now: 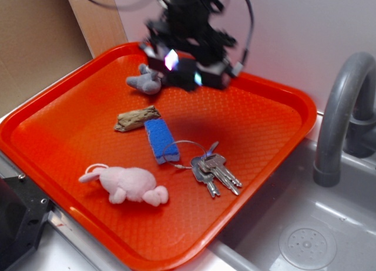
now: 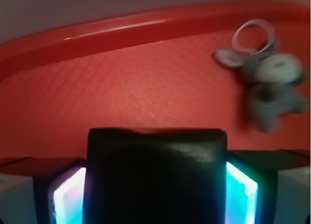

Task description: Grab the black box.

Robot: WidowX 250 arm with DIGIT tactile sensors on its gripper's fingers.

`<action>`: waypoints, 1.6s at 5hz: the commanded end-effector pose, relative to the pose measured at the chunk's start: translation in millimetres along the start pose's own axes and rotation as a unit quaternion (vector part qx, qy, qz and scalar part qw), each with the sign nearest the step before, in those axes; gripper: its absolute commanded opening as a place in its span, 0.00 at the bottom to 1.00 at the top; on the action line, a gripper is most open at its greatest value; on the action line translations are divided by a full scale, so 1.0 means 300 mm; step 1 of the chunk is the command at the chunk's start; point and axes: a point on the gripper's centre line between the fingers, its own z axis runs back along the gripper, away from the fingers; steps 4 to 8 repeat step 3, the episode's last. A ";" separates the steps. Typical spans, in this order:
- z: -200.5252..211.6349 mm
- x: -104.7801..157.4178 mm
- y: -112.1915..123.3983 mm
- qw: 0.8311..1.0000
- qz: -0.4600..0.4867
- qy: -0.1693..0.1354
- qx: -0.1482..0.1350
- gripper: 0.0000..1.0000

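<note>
Pink plush (image 1: 126,186) lies nearest the lens, at 7 o'clock on the orange tray (image 1: 264,124); keys (image 1: 214,171) and blue sponge (image 1: 160,140) sit mid-tray. Black box (image 2: 156,175) sits pinched between the tool's (image 2: 156,190) lit pads, at 12 o'clock near the far rim, grey mouse toy (image 2: 267,88) beside. Grasp looks made; next move, probably a straight lift, grip kept firm.

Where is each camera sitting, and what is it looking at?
Exterior: off the robot, above the near side, looking down at the orange tray; shows the arm and gripper.
Wrist: on the gripper, looking across the tray floor to its rim; shows the lit fingers against the black box.
Both show: tray, grey mouse toy, gripper.
</note>
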 end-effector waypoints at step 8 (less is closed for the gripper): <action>0.475 -0.097 0.247 0.994 -0.042 -0.087 -0.049 0.00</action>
